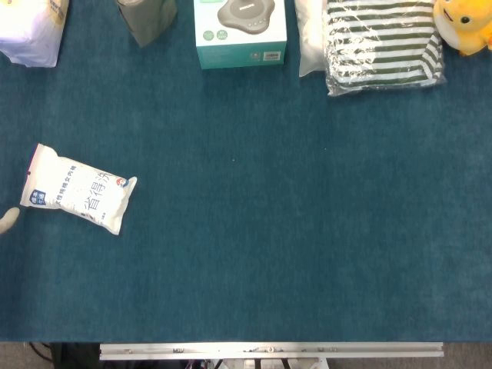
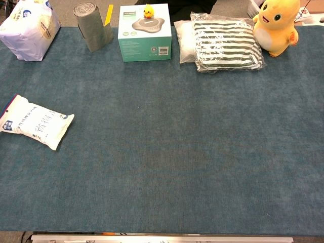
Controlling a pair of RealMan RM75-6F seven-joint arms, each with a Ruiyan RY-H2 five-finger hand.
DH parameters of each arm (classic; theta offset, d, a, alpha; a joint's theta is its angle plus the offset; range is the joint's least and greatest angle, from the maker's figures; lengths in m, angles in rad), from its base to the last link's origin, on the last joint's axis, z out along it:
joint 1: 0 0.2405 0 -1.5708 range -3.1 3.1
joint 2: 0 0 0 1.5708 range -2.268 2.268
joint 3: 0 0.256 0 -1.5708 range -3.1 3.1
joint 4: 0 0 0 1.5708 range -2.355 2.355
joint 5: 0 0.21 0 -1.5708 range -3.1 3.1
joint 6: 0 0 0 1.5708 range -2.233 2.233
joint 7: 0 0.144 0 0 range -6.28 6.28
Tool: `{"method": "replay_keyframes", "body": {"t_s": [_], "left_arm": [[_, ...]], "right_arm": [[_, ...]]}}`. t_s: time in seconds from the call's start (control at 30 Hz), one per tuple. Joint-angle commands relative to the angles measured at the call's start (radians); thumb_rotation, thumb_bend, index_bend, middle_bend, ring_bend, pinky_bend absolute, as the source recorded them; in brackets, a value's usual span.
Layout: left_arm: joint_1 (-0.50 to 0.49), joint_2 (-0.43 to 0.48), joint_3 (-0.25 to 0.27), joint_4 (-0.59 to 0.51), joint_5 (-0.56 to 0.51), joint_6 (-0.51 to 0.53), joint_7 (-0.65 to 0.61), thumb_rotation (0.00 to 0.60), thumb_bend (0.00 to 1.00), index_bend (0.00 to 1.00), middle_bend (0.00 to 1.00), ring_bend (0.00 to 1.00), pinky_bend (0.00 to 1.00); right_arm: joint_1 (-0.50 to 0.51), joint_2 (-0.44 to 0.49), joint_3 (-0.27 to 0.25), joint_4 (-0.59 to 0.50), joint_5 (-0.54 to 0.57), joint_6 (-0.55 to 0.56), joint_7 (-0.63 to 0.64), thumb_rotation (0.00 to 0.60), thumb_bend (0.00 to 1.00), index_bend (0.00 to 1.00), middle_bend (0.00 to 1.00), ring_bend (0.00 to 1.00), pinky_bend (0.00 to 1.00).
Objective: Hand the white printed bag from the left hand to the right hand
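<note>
The white printed bag (image 1: 77, 189) lies flat on the blue table at the far left, with blue characters on it and one end pointing toward the middle. The chest view shows the same bag (image 2: 34, 123) at its left edge. A small pale tip of my left hand (image 1: 8, 220) pokes in at the left border of the head view, just below and left of the bag, apart from it. How its fingers stand is cut off. Nothing holds the bag. My right hand is in neither view.
Along the far edge stand a white-purple pack (image 2: 28, 28), a grey roll (image 2: 92, 25), a teal box (image 2: 145, 32), a striped cloth in plastic (image 2: 226, 44) and a yellow plush toy (image 2: 276, 25). The metal front edge (image 1: 269, 350) runs below.
</note>
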Motion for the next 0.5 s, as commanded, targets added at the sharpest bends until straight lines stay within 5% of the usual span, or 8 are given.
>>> {"method": "replay_keyframes", "body": {"t_s": [0.03, 0.5], "left_arm": [[0.007, 0.008, -0.001, -0.013, -0.012, 0.002, -0.005, 0.6, 0.16, 0.13, 0.08, 0.17, 0.42], [0.021, 0.011, 0.017, -0.032, 0.013, 0.016, 0.008, 0.6, 0.16, 0.14, 0.09, 0.17, 0.42]], "right_arm": [[0.007, -0.011, -0.002, 0.011, 0.004, -0.014, 0.001, 0.6, 0.1, 0.18, 0.35, 0.33, 0.33], [0.044, -0.01, 0.022, -0.003, -0.004, -0.033, -0.001, 0.6, 0.1, 0.18, 0.35, 0.33, 0.33]]}}
